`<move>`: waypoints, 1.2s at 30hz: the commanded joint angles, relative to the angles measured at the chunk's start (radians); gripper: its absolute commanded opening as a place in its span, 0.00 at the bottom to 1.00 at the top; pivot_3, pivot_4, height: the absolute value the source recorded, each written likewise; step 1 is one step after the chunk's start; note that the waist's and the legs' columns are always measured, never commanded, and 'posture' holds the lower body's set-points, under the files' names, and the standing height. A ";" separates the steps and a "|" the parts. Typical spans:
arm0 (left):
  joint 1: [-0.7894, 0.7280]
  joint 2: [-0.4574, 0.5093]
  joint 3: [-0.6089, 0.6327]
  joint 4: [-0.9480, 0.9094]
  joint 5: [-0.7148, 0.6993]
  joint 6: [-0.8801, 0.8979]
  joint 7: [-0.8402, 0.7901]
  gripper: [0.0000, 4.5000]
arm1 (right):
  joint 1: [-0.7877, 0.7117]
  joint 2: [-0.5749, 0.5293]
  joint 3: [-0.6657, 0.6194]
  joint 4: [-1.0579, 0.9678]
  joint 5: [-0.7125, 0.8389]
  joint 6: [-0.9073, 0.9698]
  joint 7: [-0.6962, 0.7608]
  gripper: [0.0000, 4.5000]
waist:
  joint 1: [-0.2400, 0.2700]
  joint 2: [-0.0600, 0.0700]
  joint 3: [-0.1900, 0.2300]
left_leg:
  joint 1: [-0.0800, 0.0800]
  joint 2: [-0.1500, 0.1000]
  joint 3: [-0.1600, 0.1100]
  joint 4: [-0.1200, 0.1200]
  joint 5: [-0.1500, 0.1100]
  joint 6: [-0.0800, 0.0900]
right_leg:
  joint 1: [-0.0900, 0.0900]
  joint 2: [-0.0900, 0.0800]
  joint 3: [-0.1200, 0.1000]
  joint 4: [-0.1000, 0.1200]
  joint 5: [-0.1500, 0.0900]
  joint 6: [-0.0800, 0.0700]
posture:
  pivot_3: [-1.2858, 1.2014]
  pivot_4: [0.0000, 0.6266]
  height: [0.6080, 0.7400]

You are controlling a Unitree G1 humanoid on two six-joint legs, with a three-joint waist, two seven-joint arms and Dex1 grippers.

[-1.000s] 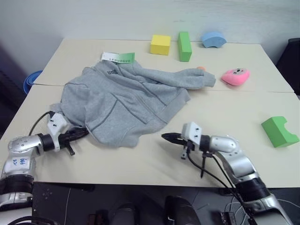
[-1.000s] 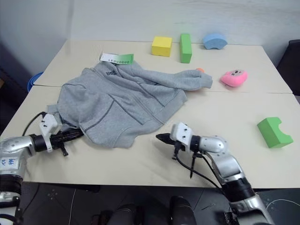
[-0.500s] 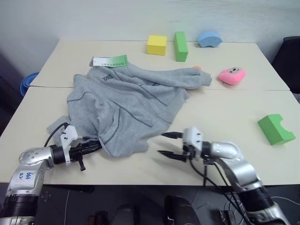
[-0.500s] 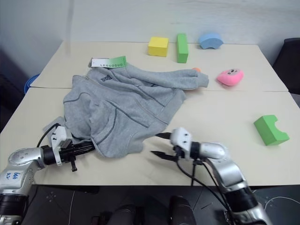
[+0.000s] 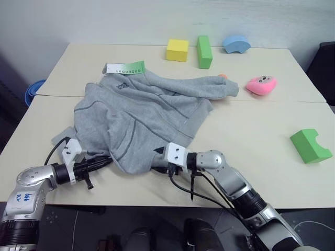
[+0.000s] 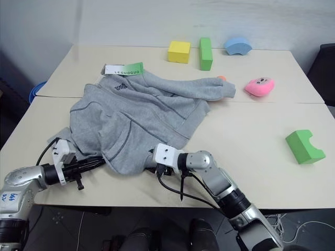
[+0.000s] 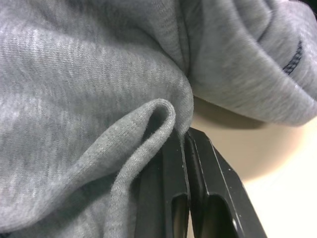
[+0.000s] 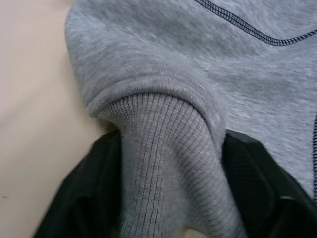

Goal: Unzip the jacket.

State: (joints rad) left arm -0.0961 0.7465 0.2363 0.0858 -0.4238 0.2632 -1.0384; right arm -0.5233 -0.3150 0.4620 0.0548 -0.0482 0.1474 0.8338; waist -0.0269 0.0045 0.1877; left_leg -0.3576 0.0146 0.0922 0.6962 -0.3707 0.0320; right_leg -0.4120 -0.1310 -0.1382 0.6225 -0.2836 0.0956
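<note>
The tabletop (image 5: 251, 130) is two pale slabs butted together, with a seam running across under the jacket (image 5: 141, 117); its right half is mostly bare, giving plenty of open room, while the near edge runs just below both arms. One grey hooded jacket lies crumpled on the left half, hem toward the near edge, one sleeve stretched out rightward to the pink toy (image 5: 261, 84), and its white-and-green hang tag (image 5: 124, 68) at the far side by the chest logo. Along the far edge stand three foam blocks: one yellow cube (image 5: 177, 49), one upright green bar (image 5: 204, 51), one blue arch (image 5: 237, 43). One more green notched block (image 5: 310, 146) sits alone near the right edge. The left tool (image 5: 99, 162) reaches in at the jacket's near-left hem; its wrist view shows the fingers (image 7: 171, 188) pressed together, with a fold of grey cloth lying against them. The right tool (image 8: 168, 208) is at the hem's lowest point; its wrist view shows the ribbed cuff-like band between spread fingers (image 8: 94, 183), which the head views show on either side of the cloth.
</note>
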 commanded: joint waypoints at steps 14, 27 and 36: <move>0.273 0.163 -0.030 -0.380 -0.227 0.249 -0.280 0.00 | 0.315 -0.581 -0.424 -0.188 0.452 0.064 0.557 0.01 | 0.010 0.001 0.001 | 0.000 0.000 0.000 -0.001 -0.002 0.002 | 0.001 -0.002 0.000 -0.003 0.000 0.000 | 0.52 0.24 1.00; 0.560 0.177 -0.135 -0.785 -0.468 0.538 -0.178 0.00 | 0.585 -0.754 -0.680 0.079 0.354 -0.300 0.590 0.01 | 0.035 0.005 0.002 | 0.004 0.002 0.002 0.003 -0.006 0.003 | 0.007 -0.002 0.004 -0.012 0.000 0.000 | 0.52 0.24 1.00; 0.638 0.067 -0.146 -0.730 -0.330 0.341 -0.115 0.11 | 0.637 -0.747 -0.731 0.096 0.410 -0.175 0.524 0.00 | 0.046 0.006 0.002 | 0.005 0.002 0.002 0.003 -0.006 0.004 | 0.011 -0.002 0.004 -0.016 0.000 0.000 | 0.52 0.24 1.00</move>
State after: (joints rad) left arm 0.5383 0.8253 0.0760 -0.6627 -0.7738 0.6373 -1.1760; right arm 0.0954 -1.0528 -0.2217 0.1841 0.3085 -0.1149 1.3599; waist 0.0188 0.0107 0.1896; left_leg -0.3523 0.0169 0.0940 0.6996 -0.3769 0.0355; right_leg -0.4009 -0.1328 -0.1344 0.6064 -0.2837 0.0954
